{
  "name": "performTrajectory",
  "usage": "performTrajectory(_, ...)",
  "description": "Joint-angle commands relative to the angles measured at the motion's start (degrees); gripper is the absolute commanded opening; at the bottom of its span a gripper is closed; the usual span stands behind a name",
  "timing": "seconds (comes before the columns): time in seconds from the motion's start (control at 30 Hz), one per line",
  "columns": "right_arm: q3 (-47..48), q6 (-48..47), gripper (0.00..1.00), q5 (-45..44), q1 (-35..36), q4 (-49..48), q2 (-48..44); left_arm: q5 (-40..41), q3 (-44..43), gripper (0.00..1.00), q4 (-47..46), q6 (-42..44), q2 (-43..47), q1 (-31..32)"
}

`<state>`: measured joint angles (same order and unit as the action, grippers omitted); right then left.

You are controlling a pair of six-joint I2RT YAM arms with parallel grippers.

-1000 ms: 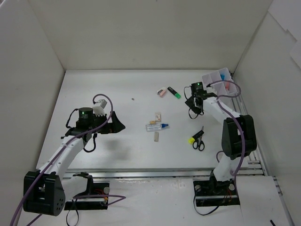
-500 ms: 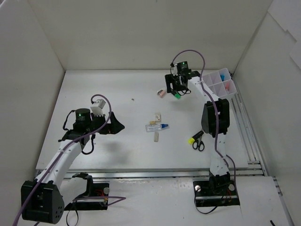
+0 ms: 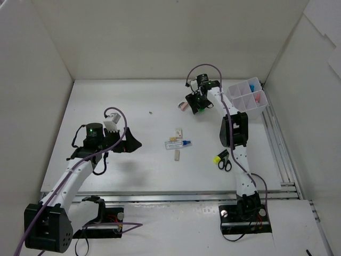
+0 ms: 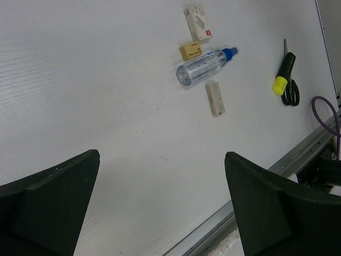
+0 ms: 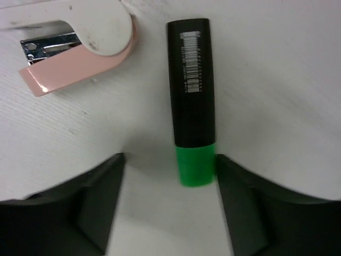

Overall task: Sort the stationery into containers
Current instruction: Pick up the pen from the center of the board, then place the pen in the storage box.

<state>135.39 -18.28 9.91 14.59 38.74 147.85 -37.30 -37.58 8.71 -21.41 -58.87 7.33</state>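
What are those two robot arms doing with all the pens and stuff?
They are tidying stationery into the white plastic organiser box at the far right. The right gripper is down over a black marker with a green cap, its jaws open on either side of the cap, not gripping it yet. A pink and white stapler lies beside it. The left gripper hangs open above the table, holding nothing. A clear blue-capped tube, black scissors and a yellow-capped marker lie loose on the table.
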Motion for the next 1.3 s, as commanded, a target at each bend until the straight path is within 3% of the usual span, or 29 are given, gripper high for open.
performTrajectory(0.0, 4.09, -2.9, 0.55, 1.25, -0.53, 4.76, 1.47, -0.41, -1.09, 0.99, -2.65, 1.19, -0.63, -0.48)
performTrajectory(0.07, 4.44, -3.42, 0.44, 1.17, -0.61, 5.47, 2.0, -0.41, -1.26, 0.99, -2.65, 1.11, -0.98, -0.48)
performTrajectory(0.1, 4.35, -3.43, 0.3, 0.9, -0.53, 5.47, 2.35, -0.23, -1.18, 0.99, -2.73, 1.02, -1.24, -0.48)
performTrajectory(0.2, 4.96, -3.51, 0.09, 0.02, -0.53, 5.38, 1.66, -0.06, -1.35, 1.0, -2.82, 0.93, -1.51, -0.48)
performTrajectory(0.3, 6.29, -4.47, 0.0, -3.48, -0.35, 5.12, -2.02, 0.21, -1.53, 1.0, -2.47, 1.02, -1.34, -0.48)
performTrajectory(0.47, 1.02, -16.67, 0.0, -15.25, 0.61, 3.19, -16.24, 1.0, -1.35, 1.0, -2.38, 1.02, -0.89, -0.48)
performTrajectory(0.57, -1.8, -25.46, 0.0, -28.07, 0.53, 1.69, -21.01, 1.26, -1.09, 0.99, -2.38, 1.02, -1.51, -0.48)
performTrajectory(0.6, -1.8, -27.49, 0.0, -36.28, 0.44, 1.34, -21.29, 1.26, -1.0, 1.0, -2.56, 1.11, -1.77, -0.48)
performTrajectory(0.7, -0.84, -34.96, 0.0, -49.14, -1.31, 1.07, -19.8, 1.35, -0.39, 0.99, -3.61, 1.37, -2.56, -0.48)
performTrajectory(0.87, 5.31, -45.95, 0.0, -62.79, -5.8, -0.76, -14.36, 1.09, -0.56, 0.99, -4.75, 1.37, -5.19, -0.48)
performTrajectory(1.07, -4.24, -65.19, 0.0, -72.56, -10.54, -27.78, -16.54, -0.4, -0.38, 0.99, -7.21, 1.19, -8.71, -0.48)
performTrajectory(1.27, -14.71, -77.33, 0.0, -70.04, -11.78, -41.02, -19.44, -4.0, 0.23, 1.0, -10.9, -0.04, -10.47, -0.48)
